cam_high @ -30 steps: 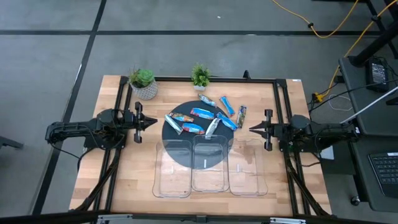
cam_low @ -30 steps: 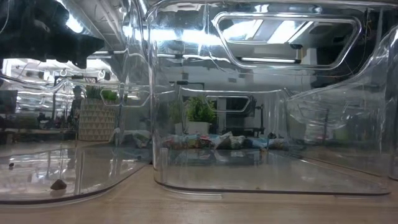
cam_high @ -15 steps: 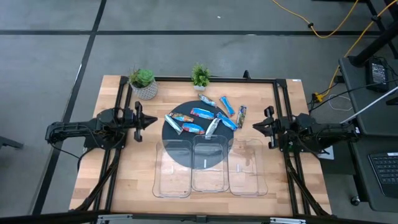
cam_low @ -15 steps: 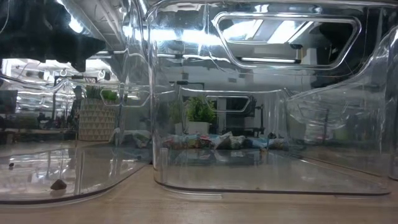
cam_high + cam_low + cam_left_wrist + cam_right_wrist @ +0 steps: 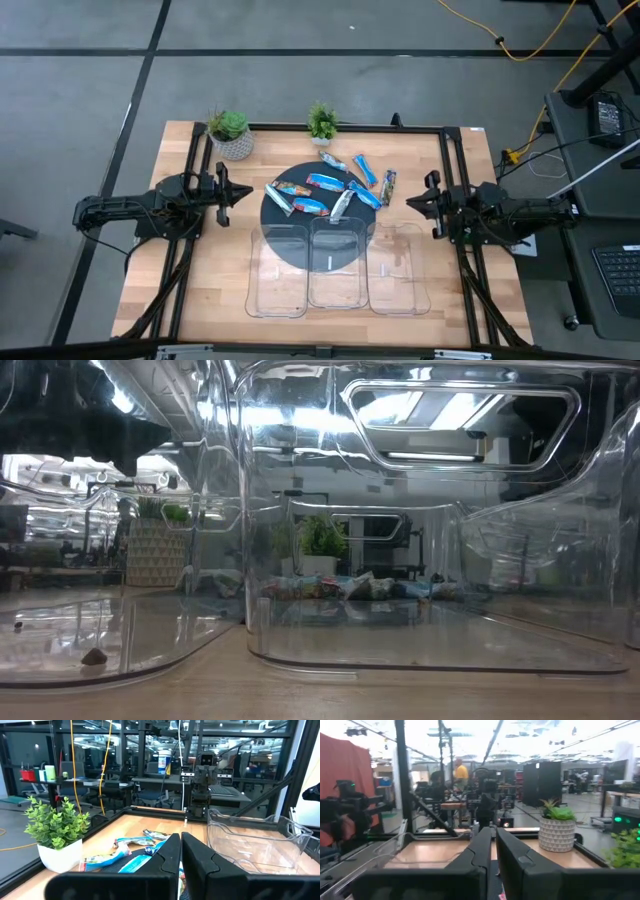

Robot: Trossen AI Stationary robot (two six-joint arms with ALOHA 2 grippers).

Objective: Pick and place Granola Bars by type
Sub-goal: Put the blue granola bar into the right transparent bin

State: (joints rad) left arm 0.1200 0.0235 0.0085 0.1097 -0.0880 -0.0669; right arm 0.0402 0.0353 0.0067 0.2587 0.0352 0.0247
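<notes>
Several granola bars [image 5: 330,190] in mostly blue shiny wrappers, some silvery or brownish, lie flat and scattered on the far half of a dark round mat [image 5: 275,235] at the table's middle. They also show through the clear trays in the low view [image 5: 350,588] and ahead in the left wrist view [image 5: 132,851]. My left gripper [image 5: 247,195] [image 5: 180,851] hovers shut at the mat's left side, pointing right at the bars. My right gripper [image 5: 408,203] [image 5: 493,845] hovers shut to the right of the bars, pointing left. Neither touches anything.
Three clear plastic trays [image 5: 335,268] stand side by side toward the near edge, the left two overlapping the mat. Two potted plants [image 5: 230,132] [image 5: 322,122] stand at the far edge. Black frame rails [image 5: 195,160] run along the table's left and right sides.
My right arm has swung a little, so its gripper has turned slightly and its tip has shifted a little toward the far edge. The bars and trays lie as before.
</notes>
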